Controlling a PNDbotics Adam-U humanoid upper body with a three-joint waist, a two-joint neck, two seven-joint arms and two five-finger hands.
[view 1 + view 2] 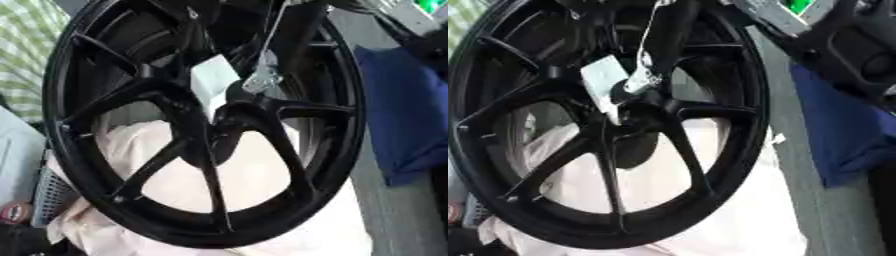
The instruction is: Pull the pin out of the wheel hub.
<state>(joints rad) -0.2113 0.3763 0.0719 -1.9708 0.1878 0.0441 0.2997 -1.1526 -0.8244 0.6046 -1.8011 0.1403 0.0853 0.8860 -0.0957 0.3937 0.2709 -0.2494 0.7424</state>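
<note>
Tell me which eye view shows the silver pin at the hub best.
The right eye view: the silver pin stands clear against the black wheel, beside the white block. The left eye view shows it too, duller and nearer the spoke.

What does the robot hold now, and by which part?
It cannot be told: a black limb reaches to the silver pin at the wheel hub, but no grip shows.

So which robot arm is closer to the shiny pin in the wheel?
Right. The right arm comes in at the upper right corner and reaches down to the pin, inside the wheel's rim. The left arm shows in neither view.
</note>
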